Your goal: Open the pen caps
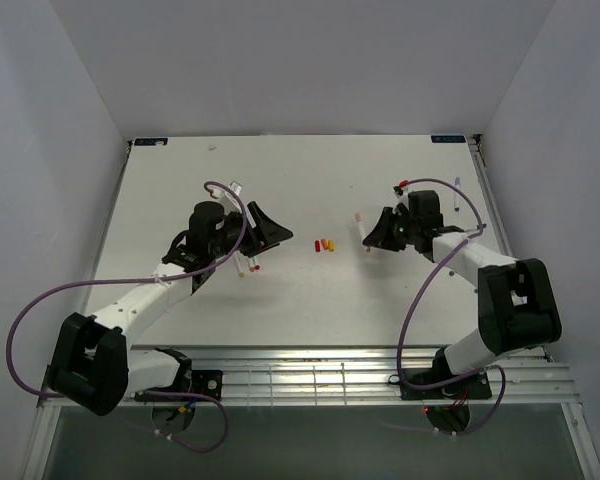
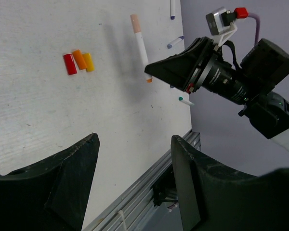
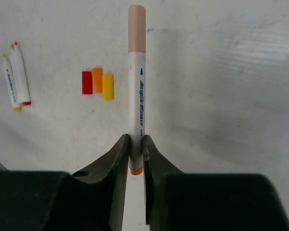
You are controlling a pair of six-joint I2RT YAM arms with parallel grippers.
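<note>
- Spanning the whole top view, the white table [image 1: 310, 300] carries both arms, the pens and the loose caps.
- The left arm [image 1: 130, 305] reaches in from the near left, and the right arm [image 1: 500, 300] bends in from the near right; their grippers face each other across the middle of the table, well apart.
- The left gripper [image 2: 135, 144] has its jaws spread wide with nothing between them, only bare table beneath.
- The right gripper [image 3: 136, 142] has its jaws drawn in tight on a white-barrelled marker pen [image 3: 136, 96], pinching it near its orange tail end, which pokes out just behind the fingers [image 3: 118, 154].
- That held pen points away from the right gripper toward the far side of the table, and a pale peach cap [image 3: 137, 29] sits on its far end.
- Three more white pens [image 3: 17, 79] lie side by side on the table near the left arm, touching, with bare coloured tips and yellow and red tail ends.
- A few further pens [image 2: 175, 42] lie on the table beyond the right gripper; their details are too small to tell.
- Three pen caps lie loose in a tight row on the table between the two grippers: a red cap [image 3: 87, 82], an orange cap [image 3: 97, 80] and a yellow cap [image 3: 108, 86], each touching its neighbour, just beside the held pen's barrel in the right wrist view.
</note>
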